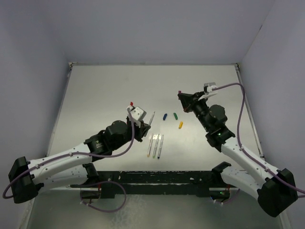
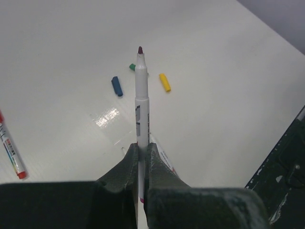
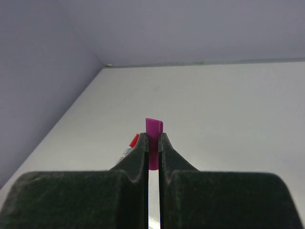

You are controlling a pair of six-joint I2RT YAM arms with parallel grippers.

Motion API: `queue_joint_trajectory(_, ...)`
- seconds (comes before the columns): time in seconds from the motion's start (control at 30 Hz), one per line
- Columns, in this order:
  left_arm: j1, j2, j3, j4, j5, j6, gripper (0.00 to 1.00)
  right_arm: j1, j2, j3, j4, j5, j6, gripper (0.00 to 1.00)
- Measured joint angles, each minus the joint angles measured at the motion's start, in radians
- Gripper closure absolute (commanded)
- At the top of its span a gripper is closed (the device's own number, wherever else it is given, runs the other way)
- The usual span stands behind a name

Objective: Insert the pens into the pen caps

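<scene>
My left gripper (image 1: 146, 126) (image 2: 141, 149) is shut on a white-barrelled pen (image 2: 142, 95) (image 1: 151, 118) with a dark purplish tip that points away toward the caps. My right gripper (image 1: 181, 96) (image 3: 152, 139) is shut on the purple cap (image 3: 154, 128), held above the table at right of centre. The blue cap (image 1: 165, 116) (image 2: 116, 86), green cap (image 1: 175, 115) (image 2: 132, 67) and yellow cap (image 1: 180, 125) (image 2: 164, 82) lie loose on the table between the grippers. Three pens (image 1: 155, 145) lie side by side near the front. A pen with a red cap (image 2: 12, 153) (image 1: 131, 103) lies left of my left gripper.
The white table (image 1: 95, 95) is walled by grey panels on the left, back and right. The black base rail (image 1: 157, 183) runs along the near edge. One of the lying pens (image 2: 164, 155) shows just under my left fingers.
</scene>
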Motion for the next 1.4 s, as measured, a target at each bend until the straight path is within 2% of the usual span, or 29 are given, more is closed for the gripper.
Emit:
queue_joint_trajectory(0.23,0.0,-0.053,-0.018,0.132,0.116,0.001,1.0,0.0,-0.065,-0.056,0.2,-0.131,0.006,1.0)
queue_joint_trajectory(0.43,0.0,-0.049,-0.079,0.241,0.208,-0.038,1.0,-0.001,-0.048,-0.1,0.391,-0.214,0.057,1.0)
queue_joint_trajectory(0.63,0.0,-0.04,-0.134,0.343,0.249,-0.084,1.0,-0.001,0.045,-0.133,0.62,-0.303,0.171,1.0)
queue_joint_trajectory(0.87,0.0,-0.028,-0.136,0.475,0.259,-0.117,1.0,-0.001,0.23,-0.161,0.932,-0.447,0.36,1.0)
queue_joint_trajectory(1.03,0.0,-0.005,-0.145,0.58,0.259,-0.127,1.0,-0.001,0.29,-0.161,0.984,-0.509,0.432,1.0)
queue_joint_trajectory(1.4,0.0,0.072,-0.147,0.691,0.26,-0.126,1.0,-0.001,0.241,-0.16,1.037,-0.544,0.502,1.0)
